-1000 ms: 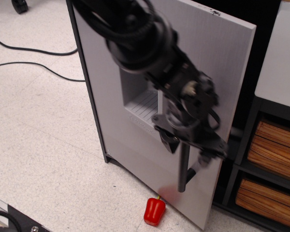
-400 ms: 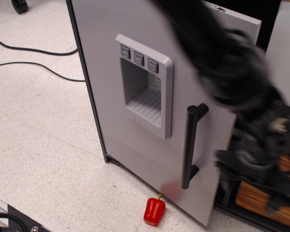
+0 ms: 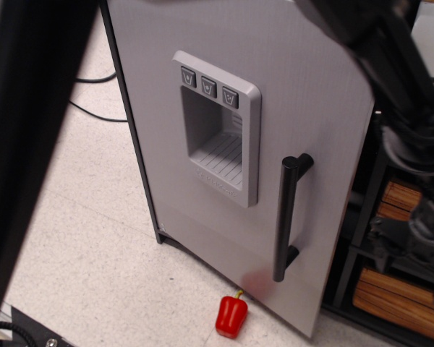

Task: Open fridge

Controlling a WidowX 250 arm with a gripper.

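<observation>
Fridge [image 3: 202,43] filled the middle of the view, its grey door slightly ajar with the black handle [image 3: 289,217] free. Right of the handle, the gripper [image 3: 412,238] sat blurred beside wooden drawers [image 3: 394,285]; whether its jaws were clenched could not be told. A red pepper [image 3: 231,315] lay below the door.

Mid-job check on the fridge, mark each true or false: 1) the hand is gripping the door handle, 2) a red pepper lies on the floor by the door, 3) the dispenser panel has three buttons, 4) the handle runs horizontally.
1) False: the hand is right of the door, off the handle.
2) True: the red pepper lies below the fridge door.
3) True: the dispenser panel shows three.
4) False: it is vertical.
</observation>
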